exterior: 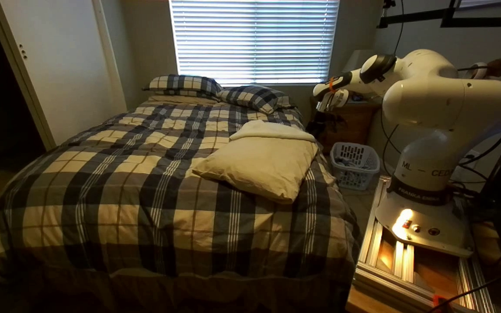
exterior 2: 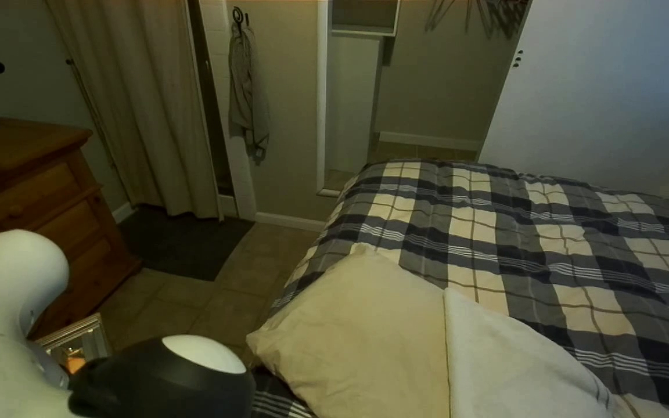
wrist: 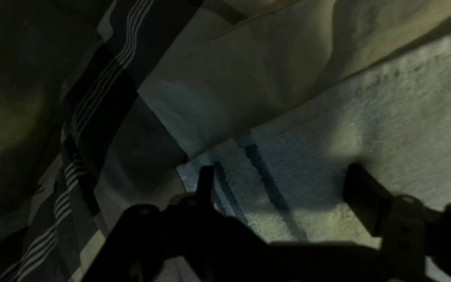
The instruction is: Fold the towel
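Pale towel (wrist: 417, 129) — dark stripes, plain cream pillow (exterior: 255, 165), navy-grey-cream plaid bedspread (exterior: 115, 174), black gripper (wrist: 280, 174)

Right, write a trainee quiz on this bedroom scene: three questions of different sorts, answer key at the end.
1. True or false: in the wrist view, the black fingers stand apart, with the off-white cloth towel showing between them.
2. Multiple choice: which of these stands beside the wide, plaid-covered bed? A) a red metal bucket; B) a white slotted plastic basket; C) a green glass vase.
3. Fill in the blank: near one corner, the towel is marked with dark ____.

Key: 1. True. 2. B. 3. stripes.
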`<state>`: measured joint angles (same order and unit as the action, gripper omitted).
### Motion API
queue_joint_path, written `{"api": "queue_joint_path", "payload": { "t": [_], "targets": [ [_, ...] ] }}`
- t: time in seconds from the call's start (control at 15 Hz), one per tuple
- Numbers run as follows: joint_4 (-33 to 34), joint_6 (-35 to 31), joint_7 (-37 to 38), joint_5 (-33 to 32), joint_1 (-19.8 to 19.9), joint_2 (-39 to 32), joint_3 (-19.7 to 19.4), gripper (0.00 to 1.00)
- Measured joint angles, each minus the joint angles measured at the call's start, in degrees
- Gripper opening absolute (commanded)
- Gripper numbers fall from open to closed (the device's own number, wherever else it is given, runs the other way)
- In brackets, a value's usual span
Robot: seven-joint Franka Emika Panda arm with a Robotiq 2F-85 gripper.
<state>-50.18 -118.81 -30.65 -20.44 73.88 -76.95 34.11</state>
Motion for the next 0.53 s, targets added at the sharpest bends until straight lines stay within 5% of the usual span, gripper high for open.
{"api": "queue_joint_path", "payload": {
  "t": [0.2, 0.27, 0.4, 0.53],
  "targets": [
    [1.6, 1.0, 0.0, 0.4, -0.5, -1.1, 0.5, 0.99],
    [2.0, 1.1, 0.0, 0.4, -0.7, -1.4, 0.5, 0.64],
    [3.2, 1.2, 0.0, 0.4, -1.0, -2.3, 0.6, 0.67],
    [4.0, 1.2, 0.0, 0.4, -1.2, -3.0, 0.7, 0.54]
  ]
}}
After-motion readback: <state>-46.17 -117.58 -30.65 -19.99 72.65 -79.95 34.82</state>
